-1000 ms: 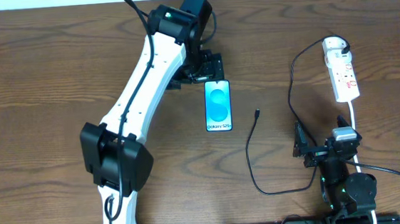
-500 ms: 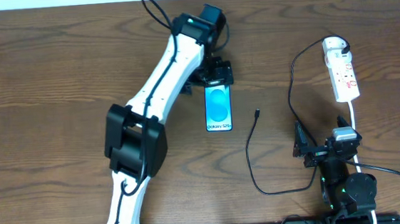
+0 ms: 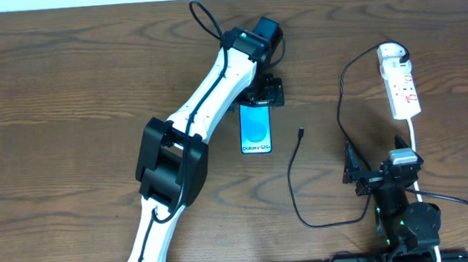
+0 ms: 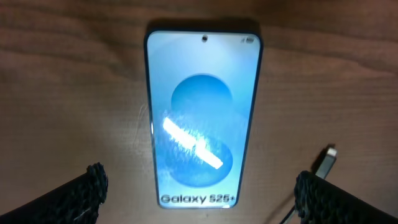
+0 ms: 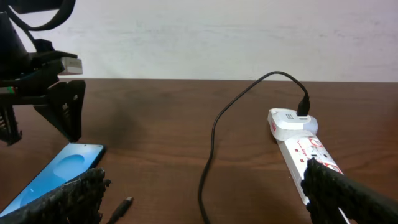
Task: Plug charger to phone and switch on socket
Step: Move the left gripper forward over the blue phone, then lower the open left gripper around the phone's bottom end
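- phone (image 4: 203, 118): slim glossy slab with rounded corners, cyan screen with a glare streak, lying flat mid-table on the wood-grain table (image 3: 64, 94).
- left gripper (image 3: 262, 95): jaws spread wide, empty, hanging over the phone; the knurled black fingertips (image 4: 93, 186) are cut off by the frame.
- charger (image 3: 293, 185): thin black cable with its small tip loose, right of the phone; the other end is plugged into the socket (image 3: 401, 84), a white plastic strip.
- right gripper (image 3: 379, 172): spread wide, empty; detail murky from overhead.
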